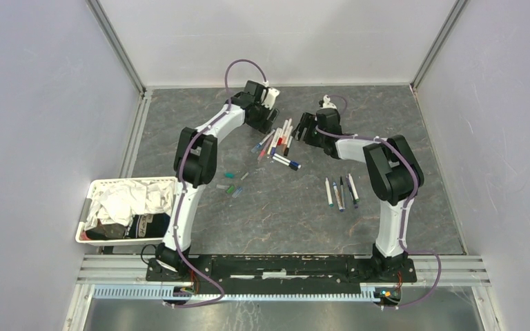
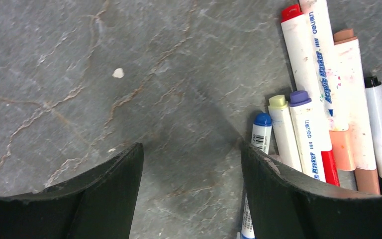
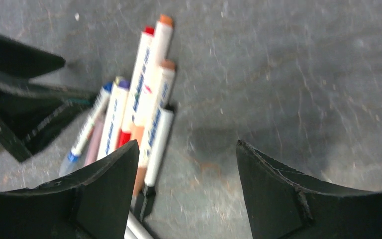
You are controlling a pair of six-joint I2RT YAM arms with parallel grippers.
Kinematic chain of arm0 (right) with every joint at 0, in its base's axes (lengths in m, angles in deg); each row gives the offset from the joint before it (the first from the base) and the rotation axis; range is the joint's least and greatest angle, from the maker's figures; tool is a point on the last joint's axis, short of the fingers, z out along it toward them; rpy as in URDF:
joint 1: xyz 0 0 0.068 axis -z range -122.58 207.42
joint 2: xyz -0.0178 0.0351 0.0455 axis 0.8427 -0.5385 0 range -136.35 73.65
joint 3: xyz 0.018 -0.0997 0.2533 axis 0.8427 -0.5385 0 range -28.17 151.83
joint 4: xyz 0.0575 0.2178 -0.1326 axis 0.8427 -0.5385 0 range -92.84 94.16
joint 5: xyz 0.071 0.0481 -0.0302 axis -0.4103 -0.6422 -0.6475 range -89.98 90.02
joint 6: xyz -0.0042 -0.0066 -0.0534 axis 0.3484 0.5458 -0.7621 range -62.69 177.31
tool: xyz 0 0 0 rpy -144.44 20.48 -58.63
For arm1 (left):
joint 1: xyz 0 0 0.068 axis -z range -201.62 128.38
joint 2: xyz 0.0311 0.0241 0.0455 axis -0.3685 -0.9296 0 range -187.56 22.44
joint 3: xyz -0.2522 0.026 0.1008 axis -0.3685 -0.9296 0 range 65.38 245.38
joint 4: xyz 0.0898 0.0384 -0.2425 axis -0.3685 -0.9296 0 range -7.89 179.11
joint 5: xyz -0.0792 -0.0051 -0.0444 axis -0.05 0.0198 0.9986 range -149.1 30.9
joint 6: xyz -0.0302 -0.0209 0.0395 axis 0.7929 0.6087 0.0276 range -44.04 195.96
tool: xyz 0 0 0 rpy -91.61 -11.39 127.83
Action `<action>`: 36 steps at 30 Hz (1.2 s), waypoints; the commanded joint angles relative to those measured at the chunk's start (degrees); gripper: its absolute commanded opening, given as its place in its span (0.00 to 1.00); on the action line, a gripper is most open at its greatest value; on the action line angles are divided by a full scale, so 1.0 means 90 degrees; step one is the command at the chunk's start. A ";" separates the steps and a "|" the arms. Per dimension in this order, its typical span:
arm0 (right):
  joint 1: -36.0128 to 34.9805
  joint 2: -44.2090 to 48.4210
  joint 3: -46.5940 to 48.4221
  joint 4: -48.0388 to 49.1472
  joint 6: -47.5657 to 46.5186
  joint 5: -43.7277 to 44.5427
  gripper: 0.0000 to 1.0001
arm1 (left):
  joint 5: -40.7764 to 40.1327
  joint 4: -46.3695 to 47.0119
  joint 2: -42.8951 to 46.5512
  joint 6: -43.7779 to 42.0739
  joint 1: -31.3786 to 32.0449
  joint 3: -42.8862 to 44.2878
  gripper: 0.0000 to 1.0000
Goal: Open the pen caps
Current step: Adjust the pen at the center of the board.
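A pile of capped pens [image 1: 279, 141] with white barrels lies mid-table between my two grippers. In the left wrist view the pens [image 2: 308, 99] sit just right of my right finger, their pen caps red [image 2: 292, 12], yellow [image 2: 277, 101], purple [image 2: 299, 97] and blue [image 2: 262, 119]. My left gripper [image 2: 191, 147] is open over bare table. My right gripper [image 3: 186, 144] is open too, with the pens [image 3: 144, 99] by its left finger and a black-capped pen showing between the jaws. A few loose pen caps [image 1: 231, 181] lie left of the pile.
A row of several slim pens [image 1: 341, 193] lies on the right of the table. A white basket [image 1: 90, 207] with crumpled cloth stands at the near left edge. Grey walls close in the table on three sides. The left gripper [image 3: 20, 99] shows in the right wrist view.
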 commanded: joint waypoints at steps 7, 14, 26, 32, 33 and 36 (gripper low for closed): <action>0.0017 -0.1402 0.1734 -0.0417 0.0221 -0.0275 0.76 | 0.0198 -0.0019 0.0030 0.0136 0.0064 -0.0430 0.77; -0.0299 -0.1170 0.1118 -0.0100 0.0272 -0.0536 0.75 | 0.0499 0.0150 0.0564 0.0194 0.0072 -0.1329 0.77; -0.0527 -0.0189 -0.0426 0.0533 0.0302 -0.0590 0.73 | 0.0933 0.0330 0.1033 0.0429 0.0403 -0.2270 0.77; -0.0477 0.0079 -0.0449 0.0261 -0.0085 -0.0383 0.75 | 0.1001 0.0270 0.1171 0.0473 0.0439 -0.2358 0.77; -0.0449 0.0171 -0.0461 0.0186 -0.0189 -0.0332 0.76 | 0.0995 0.0236 0.1216 0.0455 0.0407 -0.2325 0.77; -0.0363 0.0530 -0.0633 0.0013 -0.0559 -0.0130 0.76 | 0.1043 0.0068 0.1386 0.0425 0.0166 -0.2147 0.77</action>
